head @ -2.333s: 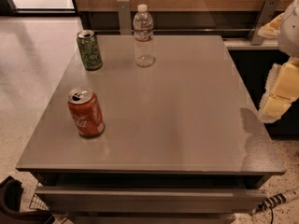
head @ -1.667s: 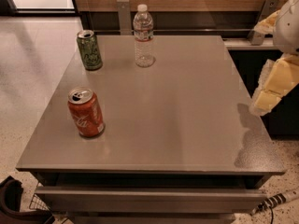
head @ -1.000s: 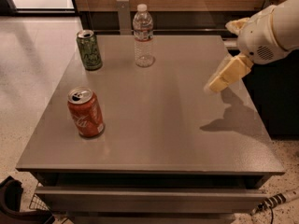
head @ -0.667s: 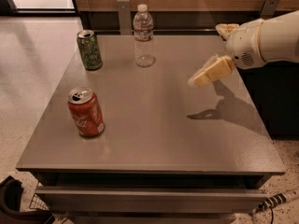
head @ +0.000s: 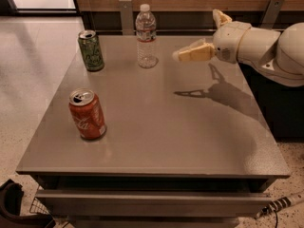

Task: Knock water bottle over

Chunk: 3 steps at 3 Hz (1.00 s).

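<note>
The water bottle [head: 146, 36] is clear with a white cap and stands upright at the back of the grey table [head: 156, 141]. My gripper [head: 196, 35] hovers above the table to the right of the bottle, about a bottle's width away from it. It is open and empty. One cream finger [head: 192, 53] points left toward the bottle, the other [head: 220, 17] points up and back. The white arm [head: 270, 46] reaches in from the right edge.
A green can [head: 91, 50] stands upright at the back left. A red soda can [head: 87, 114] stands upright at the front left. A wooden wall with metal brackets [head: 126, 16] runs behind the table. A dark object [head: 12, 203] lies on the floor at lower left.
My arm has swung in from the right edge, leftward and back across the table, bringing the gripper close to the water bottle. The bottle and both cans have not moved.
</note>
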{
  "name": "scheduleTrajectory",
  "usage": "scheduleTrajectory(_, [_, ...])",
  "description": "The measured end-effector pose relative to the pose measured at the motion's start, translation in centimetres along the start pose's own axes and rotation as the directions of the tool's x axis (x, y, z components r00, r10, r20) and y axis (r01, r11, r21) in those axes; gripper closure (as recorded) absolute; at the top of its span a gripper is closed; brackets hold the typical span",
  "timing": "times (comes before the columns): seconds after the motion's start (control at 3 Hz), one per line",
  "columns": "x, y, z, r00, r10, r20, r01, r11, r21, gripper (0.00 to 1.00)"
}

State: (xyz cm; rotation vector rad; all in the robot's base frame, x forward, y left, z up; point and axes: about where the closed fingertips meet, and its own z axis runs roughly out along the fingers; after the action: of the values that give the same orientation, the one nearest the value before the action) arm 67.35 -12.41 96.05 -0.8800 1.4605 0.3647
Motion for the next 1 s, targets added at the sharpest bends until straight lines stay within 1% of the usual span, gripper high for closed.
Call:
scheduleTrajectory(0.33, [0.0,0.1,0.0,1.0,0.0,-0.002,0.0,1.0,-0.002,0.0])
scheduleTrajectory(0.67, [0.5,0.3,1.8,0.999,0.032,0.0,-0.032,0.9986,-0.042,0.0])
scheduleTrajectory(1.0, [1.2,0.7,5.1,0.995,0.098,0.009,-0.096,0.9903,-0.1,0.0])
